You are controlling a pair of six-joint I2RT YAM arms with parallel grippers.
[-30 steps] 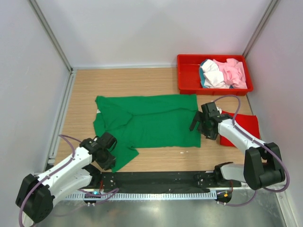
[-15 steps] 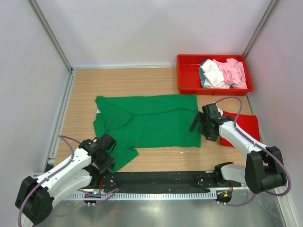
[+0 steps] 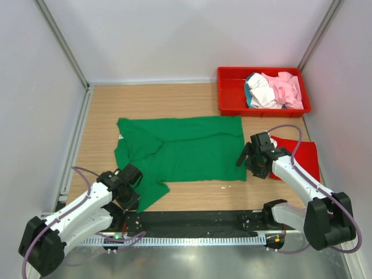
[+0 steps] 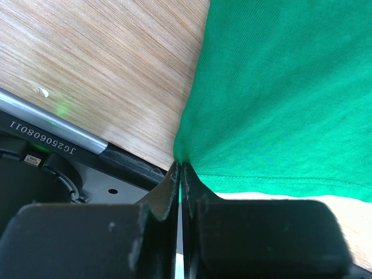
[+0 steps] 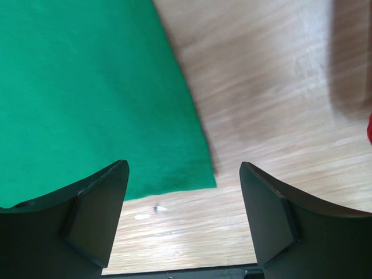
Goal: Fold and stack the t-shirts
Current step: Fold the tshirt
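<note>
Cloth at seven o'clock, a near corner of the green t-shirt (image 3: 186,148), is pinched in my left gripper (image 4: 180,168), jaws fully closed. At four o'clock my right gripper (image 5: 183,171) gapes wide astride the shirt's other near corner, gripping nothing, I think.

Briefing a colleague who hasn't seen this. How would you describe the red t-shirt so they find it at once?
On the wooden table, look along the right edge, just nearer than the red tray in the far corner. The red t-shirt lies flat there. It is soft cloth, unlike the rigid tray, and smaller than the spread-out green t-shirt to its left.
</note>
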